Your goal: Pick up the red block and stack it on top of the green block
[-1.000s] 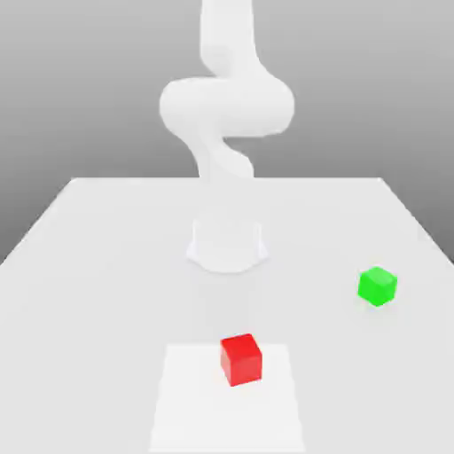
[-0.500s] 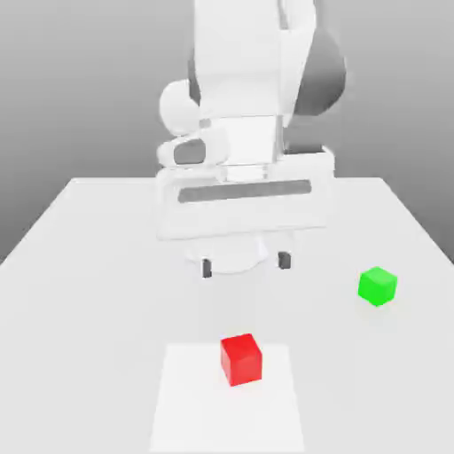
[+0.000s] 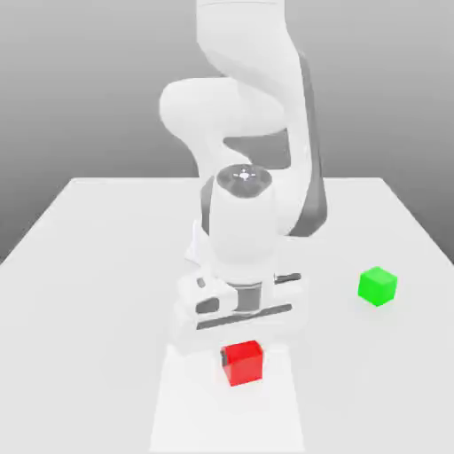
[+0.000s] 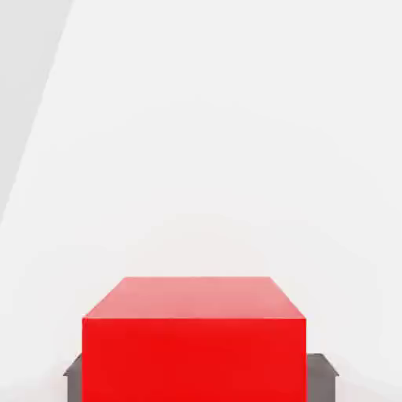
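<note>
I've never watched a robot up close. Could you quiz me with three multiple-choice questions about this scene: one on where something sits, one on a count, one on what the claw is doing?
1. Where is the green block?
A. on the red block
B. apart on the table, toward the exterior view's right
C. in the claw

2. How many blocks are there?
A. one
B. two
C. four

3. What is the gripper doing?
A. shut on the red block
B. wide open above the table
C. holding the green block

Answers: B, it sits alone; B, one red and one green; A, dark fingers flank the red block.
</note>
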Robot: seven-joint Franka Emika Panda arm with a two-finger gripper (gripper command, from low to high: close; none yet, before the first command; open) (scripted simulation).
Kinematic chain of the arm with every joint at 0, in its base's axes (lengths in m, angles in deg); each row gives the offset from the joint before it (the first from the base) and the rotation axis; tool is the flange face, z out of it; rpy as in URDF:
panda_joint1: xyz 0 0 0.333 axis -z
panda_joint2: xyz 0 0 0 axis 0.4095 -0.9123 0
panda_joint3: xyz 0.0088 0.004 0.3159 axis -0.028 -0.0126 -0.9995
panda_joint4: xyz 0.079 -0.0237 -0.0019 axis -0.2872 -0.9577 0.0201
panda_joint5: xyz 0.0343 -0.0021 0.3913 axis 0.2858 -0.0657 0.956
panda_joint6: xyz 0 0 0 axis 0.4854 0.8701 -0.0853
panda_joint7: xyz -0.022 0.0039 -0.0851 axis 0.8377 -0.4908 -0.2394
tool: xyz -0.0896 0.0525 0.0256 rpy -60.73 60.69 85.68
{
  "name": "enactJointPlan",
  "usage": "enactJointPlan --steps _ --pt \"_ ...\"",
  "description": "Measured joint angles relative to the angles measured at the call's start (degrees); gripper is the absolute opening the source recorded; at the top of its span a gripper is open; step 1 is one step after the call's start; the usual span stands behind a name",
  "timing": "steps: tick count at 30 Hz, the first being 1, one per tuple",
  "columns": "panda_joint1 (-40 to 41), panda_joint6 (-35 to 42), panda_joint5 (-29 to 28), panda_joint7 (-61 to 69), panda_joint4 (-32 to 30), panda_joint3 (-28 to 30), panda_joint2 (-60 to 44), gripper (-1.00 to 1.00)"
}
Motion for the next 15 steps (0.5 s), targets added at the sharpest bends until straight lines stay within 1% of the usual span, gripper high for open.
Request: enactJointPlan --steps 1,3,9,15 --pt "0.18 -0.87 0.16 0.11 0.13 -0.23 -1.01 -1.00" --pt "-0.01 0.69 -0.28 -0.17 -0.12 0.06 0.82 -1.00" --pt "-0.16 10.46 -1.95 -1.68 -1.79 0.59 12.27 -1.00" --pt "-9.86 13.94 2.63 -13.65 -3.47 -6.94 17.51 -1.00"
